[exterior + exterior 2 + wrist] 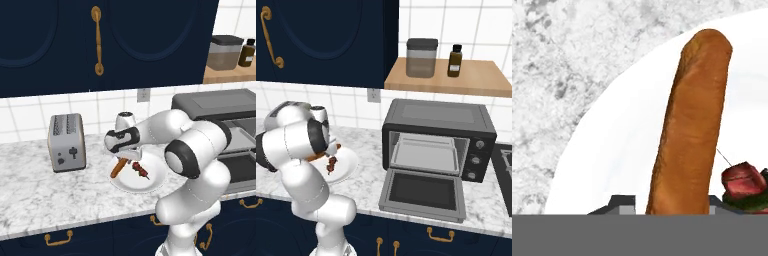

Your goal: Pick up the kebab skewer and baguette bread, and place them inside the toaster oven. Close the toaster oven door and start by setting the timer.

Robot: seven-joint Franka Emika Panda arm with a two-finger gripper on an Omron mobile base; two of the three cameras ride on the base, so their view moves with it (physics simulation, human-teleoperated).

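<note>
My gripper point(127, 159) is down over the white plate point(152, 184), and its two finger tips point(623, 203) stand narrow on both sides of the baguette bread point(691, 130), against its lower end as the hand view shows it. I cannot tell from the pictures if the loaf is already lifted or if it still lies on the plate. The baguette bread lies on the left part of the plate, with its free end pointing to the plate's rim. The kebab skewer point(140, 170) lies on the same plate, just beside the loaf and nearer to the middle of the plate; one red meat chunk of it is close to the loaf. The plate stands on the marble counter point(45, 195). To the left of the plate is the small silver toaster point(66, 141), well apart from it. To the right of the plate is the toaster oven point(438, 137), and the toaster oven door point(423, 192) is folded down flat, so the opening is free and a grey tray point(426, 154) is inside.
</note>
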